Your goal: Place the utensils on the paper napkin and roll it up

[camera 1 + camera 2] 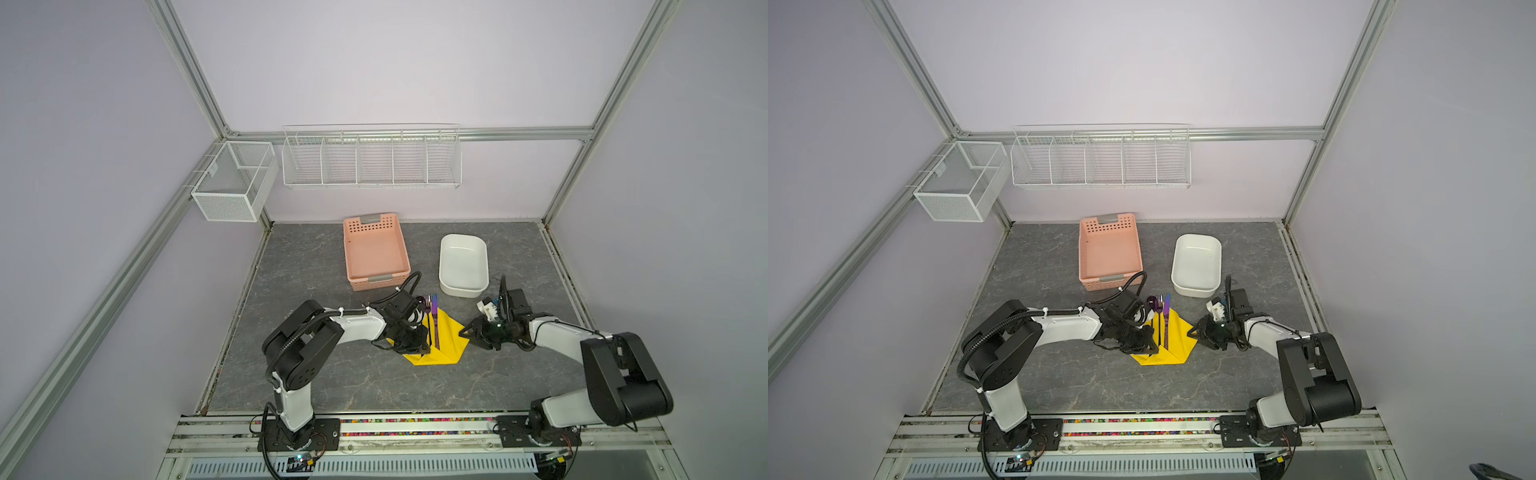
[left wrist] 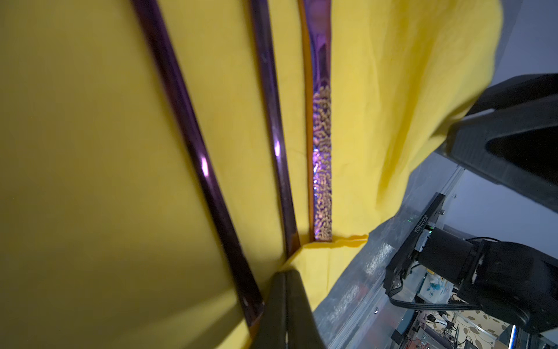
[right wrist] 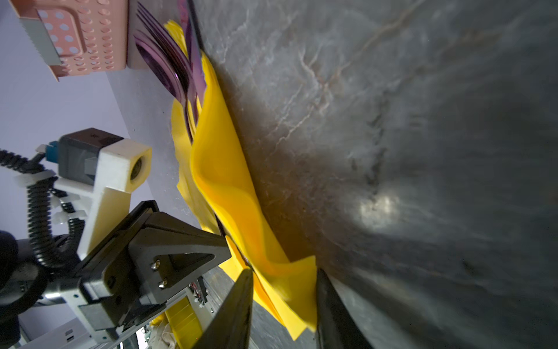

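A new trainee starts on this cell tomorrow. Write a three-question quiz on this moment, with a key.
1. True or false: the utensils lie inside the pink basket.
2. What sits between the right gripper's open fingers? A) a corner of the paper napkin B) the white tub's rim C) nothing at all
3. Fill in: in the left wrist view, the left gripper's fingers are ____.
Key: 1 false, they lie on the paper napkin. 2 A. 3 shut.
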Tool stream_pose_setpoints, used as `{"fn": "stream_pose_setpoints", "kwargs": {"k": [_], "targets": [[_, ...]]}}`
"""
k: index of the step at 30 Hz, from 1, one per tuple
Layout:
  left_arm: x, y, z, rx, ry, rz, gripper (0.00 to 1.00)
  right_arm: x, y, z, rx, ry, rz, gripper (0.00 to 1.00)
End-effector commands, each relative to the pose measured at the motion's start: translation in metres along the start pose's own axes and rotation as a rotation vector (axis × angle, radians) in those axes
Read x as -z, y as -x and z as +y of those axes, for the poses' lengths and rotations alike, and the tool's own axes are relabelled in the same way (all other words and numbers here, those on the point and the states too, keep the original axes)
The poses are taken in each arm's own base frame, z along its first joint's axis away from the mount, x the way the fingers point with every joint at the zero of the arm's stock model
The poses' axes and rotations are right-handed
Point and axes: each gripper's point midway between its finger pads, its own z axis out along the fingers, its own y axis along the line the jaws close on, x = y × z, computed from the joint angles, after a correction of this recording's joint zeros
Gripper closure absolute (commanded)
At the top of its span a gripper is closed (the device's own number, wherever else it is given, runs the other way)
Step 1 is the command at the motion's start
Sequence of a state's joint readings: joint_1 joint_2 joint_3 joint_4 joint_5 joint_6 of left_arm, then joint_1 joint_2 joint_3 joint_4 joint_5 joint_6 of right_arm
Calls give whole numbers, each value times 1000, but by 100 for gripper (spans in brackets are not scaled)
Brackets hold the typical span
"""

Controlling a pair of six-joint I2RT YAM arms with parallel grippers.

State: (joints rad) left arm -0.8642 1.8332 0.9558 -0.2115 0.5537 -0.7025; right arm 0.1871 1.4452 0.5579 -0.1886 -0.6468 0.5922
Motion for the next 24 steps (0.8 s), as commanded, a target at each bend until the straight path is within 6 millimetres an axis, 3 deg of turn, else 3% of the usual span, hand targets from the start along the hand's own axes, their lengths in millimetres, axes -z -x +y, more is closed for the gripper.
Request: {"fn": "stream_pose_setpoints", "kwargs": {"k": [1,5,9,13,17,24], "targets": [[-4,-2,8,11,36,10,100,5,7,9,34,22,-27,68],[-4,-2,8,10,34,10,100,7,6,11,47,31,-29,76],[-4,-2,8,11,35,10,100,9,5,14,57,43,-26,67],[-4,-2,7,10,33,11,100,8,3,17,64,68,-12,71],[-4,-1,8,12,33,11,100,5,-1,7,54,22,7,67],[-5,-2,8,13,34,12,100,10,2,7,66,8,-22,66]]}}
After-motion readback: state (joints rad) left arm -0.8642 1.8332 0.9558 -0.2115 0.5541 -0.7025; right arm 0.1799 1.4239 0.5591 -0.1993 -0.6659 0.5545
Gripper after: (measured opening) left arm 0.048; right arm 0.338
